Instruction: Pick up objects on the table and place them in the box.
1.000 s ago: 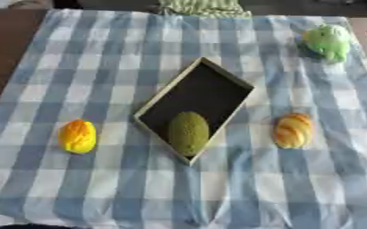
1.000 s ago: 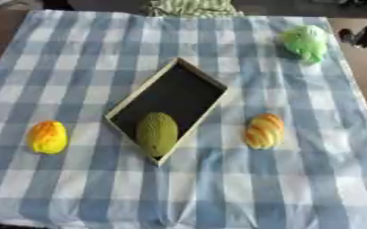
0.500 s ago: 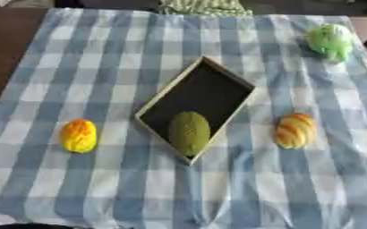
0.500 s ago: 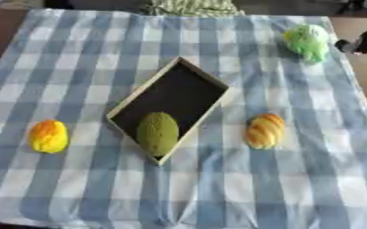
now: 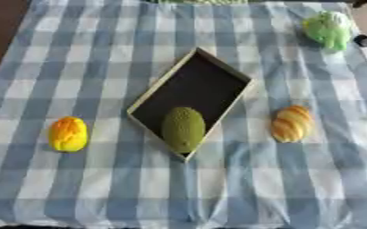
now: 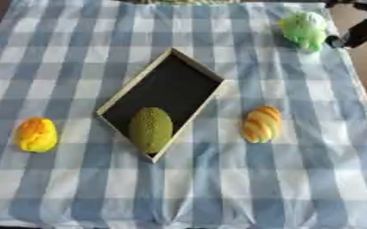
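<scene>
Left eye view
Counter: covered by a blue-and-white checked cloth (image 5: 92, 49) that fills nearly the whole picture.
Box (image 5: 222, 71): a shallow tray with a pale rim and a dark floor, set cornerwise near the middle of the cloth, one corner pointing toward the robot.
Green oval thing (image 5: 183, 129): bumpy and dull green, lying inside the box at its near corner, its near end reaching the rim.
Yellow-orange thing (image 5: 67, 133): on the cloth to the left of the box, well apart from it.
Striped orange thing (image 5: 292, 124): banded orange and cream, on the cloth to the right of the box, near but not touching it.
Light green thing (image 5: 327, 29): lumpy, at the far right corner of the cloth, well apart from the box.
Right hand: only a small dark piece shows at the right edge, just beside the light green thing.

Right eye view
Right hand (image 6: 357, 32): a dark part comes in from the upper right corner, close beside the light green thing — whether they touch I cannot tell, nor whether the fingers are spread or curled.
Far edge: a strip of green-striped cloth (image 6: 183, 2) shows above the checked one.
Objects: the same layout — one thing in the box, three out on the cloth.
Left hand: shows in neither view.
</scene>
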`<state>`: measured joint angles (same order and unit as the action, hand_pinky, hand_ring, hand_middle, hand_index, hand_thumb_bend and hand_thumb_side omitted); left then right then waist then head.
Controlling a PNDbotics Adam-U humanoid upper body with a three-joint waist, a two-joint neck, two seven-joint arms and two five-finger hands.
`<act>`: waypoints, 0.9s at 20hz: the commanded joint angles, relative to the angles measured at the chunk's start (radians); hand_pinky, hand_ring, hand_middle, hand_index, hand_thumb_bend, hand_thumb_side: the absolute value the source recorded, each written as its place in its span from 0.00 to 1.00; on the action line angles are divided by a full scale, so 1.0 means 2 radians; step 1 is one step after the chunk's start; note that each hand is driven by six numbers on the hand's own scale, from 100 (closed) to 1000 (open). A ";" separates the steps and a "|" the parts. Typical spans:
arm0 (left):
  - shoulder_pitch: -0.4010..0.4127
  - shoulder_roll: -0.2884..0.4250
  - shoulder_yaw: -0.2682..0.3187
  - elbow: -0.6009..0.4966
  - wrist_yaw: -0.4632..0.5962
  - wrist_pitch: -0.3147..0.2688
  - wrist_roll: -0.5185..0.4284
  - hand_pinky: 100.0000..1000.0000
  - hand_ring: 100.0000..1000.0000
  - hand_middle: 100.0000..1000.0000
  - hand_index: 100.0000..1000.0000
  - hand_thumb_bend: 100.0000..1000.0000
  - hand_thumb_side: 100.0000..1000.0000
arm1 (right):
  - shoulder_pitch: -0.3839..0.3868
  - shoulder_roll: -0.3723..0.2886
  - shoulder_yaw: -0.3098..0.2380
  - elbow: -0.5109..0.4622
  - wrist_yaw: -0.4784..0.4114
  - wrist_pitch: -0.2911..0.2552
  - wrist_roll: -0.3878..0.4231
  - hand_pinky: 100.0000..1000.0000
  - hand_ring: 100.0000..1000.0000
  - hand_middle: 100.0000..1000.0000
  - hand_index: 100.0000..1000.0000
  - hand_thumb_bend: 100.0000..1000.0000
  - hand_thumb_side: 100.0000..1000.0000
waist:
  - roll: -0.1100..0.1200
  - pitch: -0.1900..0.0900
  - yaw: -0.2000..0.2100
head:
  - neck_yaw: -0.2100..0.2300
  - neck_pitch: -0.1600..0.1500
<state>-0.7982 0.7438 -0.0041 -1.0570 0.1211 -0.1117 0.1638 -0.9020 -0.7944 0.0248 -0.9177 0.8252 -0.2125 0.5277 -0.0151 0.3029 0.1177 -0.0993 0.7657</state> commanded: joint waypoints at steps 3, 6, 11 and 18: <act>0.010 0.029 -0.003 -0.058 0.018 0.007 0.003 0.78 0.86 0.81 0.89 0.34 0.74 | -0.016 -0.009 -0.007 -0.011 0.013 0.010 -0.015 0.97 0.99 0.96 0.96 0.20 0.15 | -0.007 0.002 0.002 | -0.002 0.002; 0.014 0.030 -0.002 -0.067 0.022 0.013 0.006 0.78 0.86 0.81 0.89 0.33 0.74 | -0.019 -0.006 -0.010 -0.008 0.029 0.020 -0.029 0.97 1.00 0.96 0.97 0.22 0.15 | -0.007 0.004 0.003 | -0.003 0.002; 0.015 0.028 -0.001 -0.068 0.026 0.017 0.009 0.78 0.86 0.81 0.89 0.33 0.74 | -0.025 0.003 -0.012 0.002 0.042 0.026 -0.042 0.97 1.00 0.96 0.97 0.20 0.18 | -0.006 0.007 0.007 | -0.008 -0.005; 0.021 0.033 0.002 -0.082 0.030 0.014 0.013 0.78 0.86 0.81 0.89 0.33 0.74 | -0.030 0.009 -0.016 0.013 0.048 0.030 -0.048 0.97 1.00 0.97 0.98 0.17 0.20 | -0.002 0.014 0.010 | -0.019 -0.038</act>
<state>-0.7467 0.7588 -0.0149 -1.1982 0.1769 -0.0817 0.1844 -0.9411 -0.7520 0.0048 -0.8861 0.9144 -0.1563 0.4384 -0.0155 0.3421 0.1377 -0.1306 0.7114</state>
